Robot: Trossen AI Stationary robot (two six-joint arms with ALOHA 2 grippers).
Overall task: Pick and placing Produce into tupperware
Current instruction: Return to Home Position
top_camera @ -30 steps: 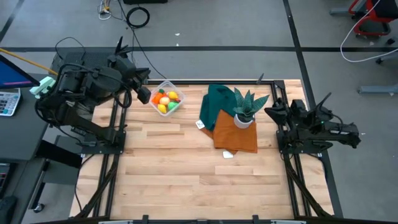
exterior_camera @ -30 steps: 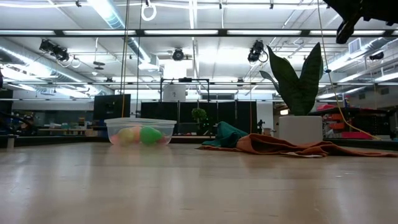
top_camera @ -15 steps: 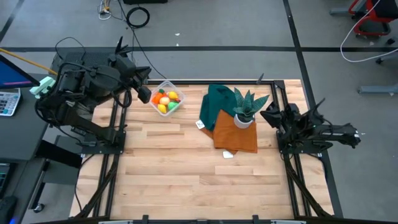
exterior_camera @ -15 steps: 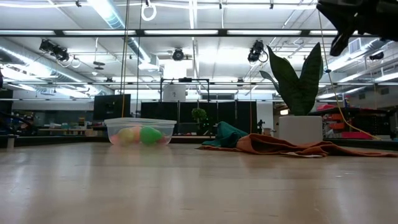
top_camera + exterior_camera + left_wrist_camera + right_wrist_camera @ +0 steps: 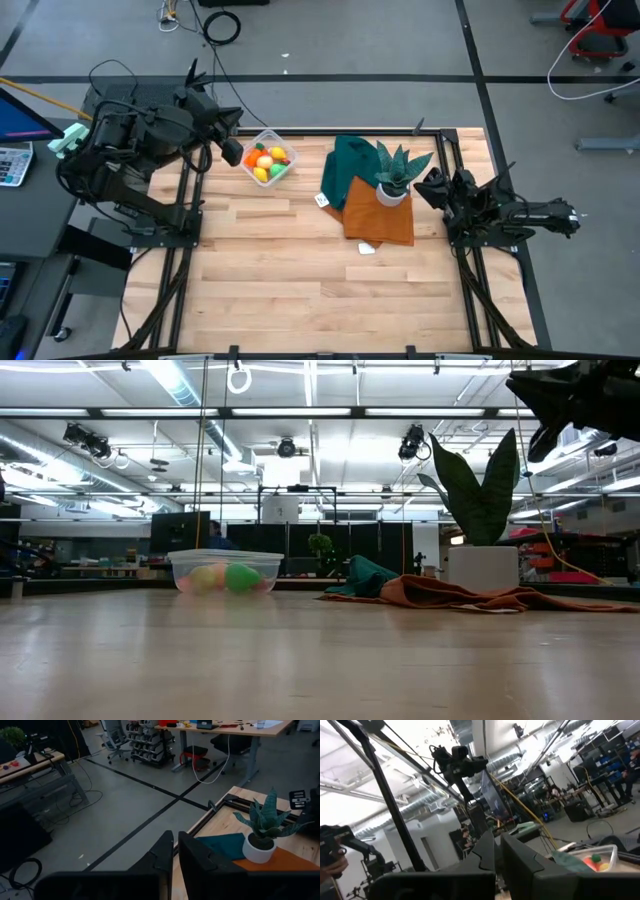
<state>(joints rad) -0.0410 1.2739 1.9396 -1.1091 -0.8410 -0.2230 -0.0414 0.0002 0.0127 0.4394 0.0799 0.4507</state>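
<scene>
1. We saw the produce (image 5: 266,160) inside the tupperware (image 5: 291,152), on the counter (image 5: 300,270) left side.
2. Left tool (image 5: 230,151) was clenched, empty, raised just beside the tupperware.
3. Right tool (image 5: 430,187) was clenched, empty, near the potted plant (image 5: 393,180).

Clear, see-through tupperware (image 5: 260,565), its produce (image 5: 266,161) yellow, orange, green, with a spot of red. Tabletop (image 5: 300,270) of pale wood planks, banded light and tan, carrying a teal cloth (image 5: 345,160) and a rust-orange cloth (image 5: 385,222). Potted plant (image 5: 398,165) with green spiky leaves and a white pot (image 5: 392,195); floor (image 5: 350,60) grey, crossed by black lines.
</scene>
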